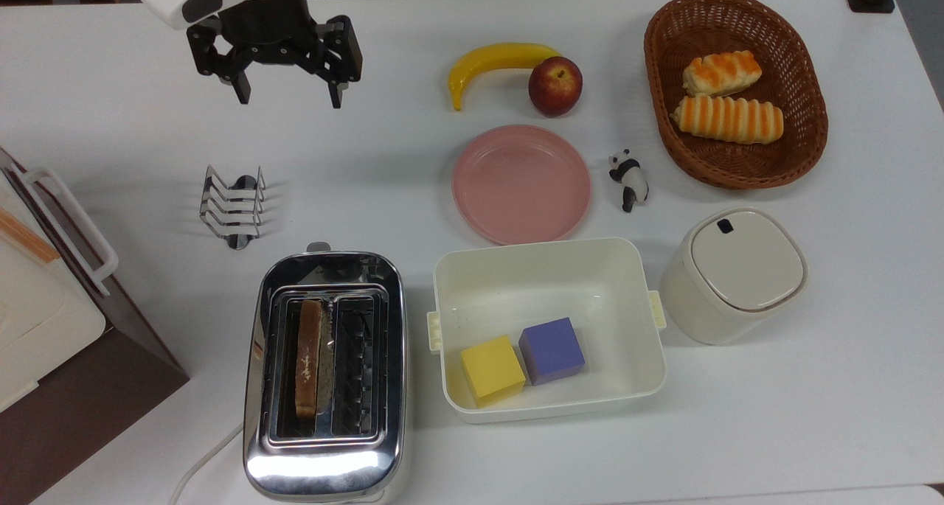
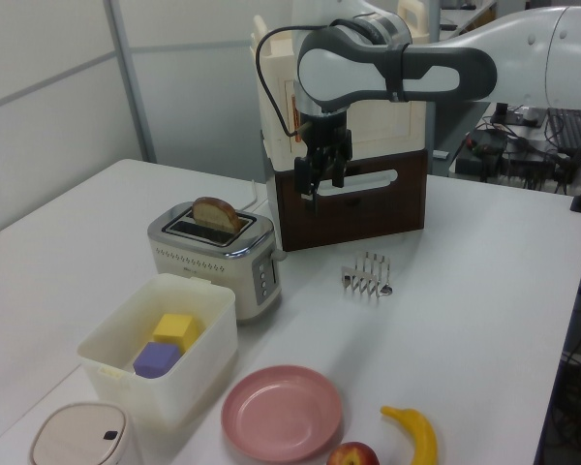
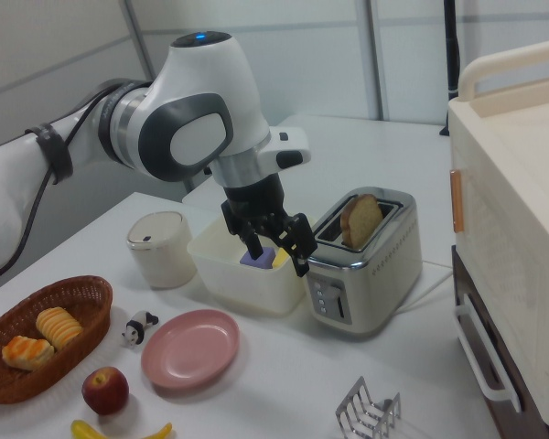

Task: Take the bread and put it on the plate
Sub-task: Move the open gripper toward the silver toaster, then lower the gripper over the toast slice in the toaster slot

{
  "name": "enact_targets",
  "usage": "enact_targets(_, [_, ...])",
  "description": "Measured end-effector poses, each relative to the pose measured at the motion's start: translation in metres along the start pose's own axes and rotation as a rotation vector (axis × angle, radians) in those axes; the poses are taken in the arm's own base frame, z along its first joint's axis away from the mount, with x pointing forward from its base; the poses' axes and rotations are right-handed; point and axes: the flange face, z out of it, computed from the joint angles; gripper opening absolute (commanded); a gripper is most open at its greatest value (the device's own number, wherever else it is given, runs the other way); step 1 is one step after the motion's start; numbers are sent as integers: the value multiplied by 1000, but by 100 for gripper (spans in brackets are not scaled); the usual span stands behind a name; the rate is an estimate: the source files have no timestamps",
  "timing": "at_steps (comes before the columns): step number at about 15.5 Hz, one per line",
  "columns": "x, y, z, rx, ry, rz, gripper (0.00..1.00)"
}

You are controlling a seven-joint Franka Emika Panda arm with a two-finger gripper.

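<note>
Pincer (image 1: 286, 98) spread, empty, above desk (image 1: 413, 151) far edge. Bread (image 1: 309, 357) upright in toaster (image 1: 324, 376); plate (image 1: 521, 183) mid-desk.

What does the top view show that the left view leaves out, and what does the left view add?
Top view's extras: the wicker basket of rolls and the panda figure. Left view's extra: the arm's long white link and the room behind. Shared: the bread standing in the toaster, the bare plate and the open gripper.

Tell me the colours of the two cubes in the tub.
One cube is yellow, the other purple; the top view shows them best.
</note>
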Motion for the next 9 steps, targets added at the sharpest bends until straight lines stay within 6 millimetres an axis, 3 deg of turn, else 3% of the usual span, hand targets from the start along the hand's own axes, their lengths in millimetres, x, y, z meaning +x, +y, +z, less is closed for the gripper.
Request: enact_targets(9, [30,-5,6,32,188,39,100])
